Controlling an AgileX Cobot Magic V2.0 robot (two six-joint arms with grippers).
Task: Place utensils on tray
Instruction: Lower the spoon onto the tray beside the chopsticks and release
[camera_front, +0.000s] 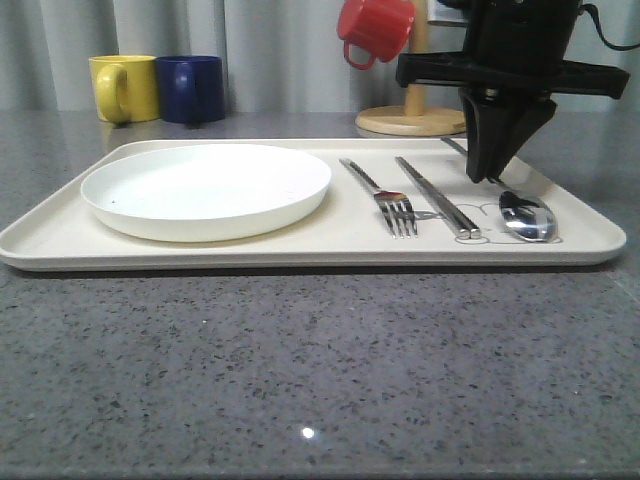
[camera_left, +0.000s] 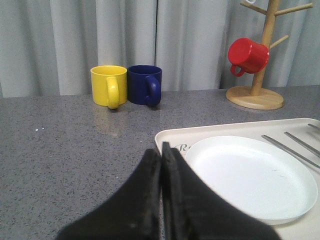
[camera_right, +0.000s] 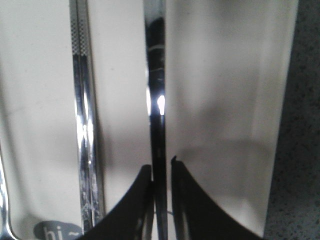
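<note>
Steel spoon (camera_front: 525, 215) down on tray (camera_front: 300, 250), 3 o'clock of chopsticks (camera_front: 437, 196); right gripper (camera_right: 161, 172) straddles handle, jaws slightly apart. Looks like release step; next: lift clear. Left gripper (camera_left: 161, 160) closed, empty.

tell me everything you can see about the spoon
The spoon is slim, shiny silver metal with a round bowl and a long straight handle. It lies flat on the cream tray at its right end, bowl toward the camera, beside the chopsticks. The right gripper straddles its handle, fingers close on either side.
</note>
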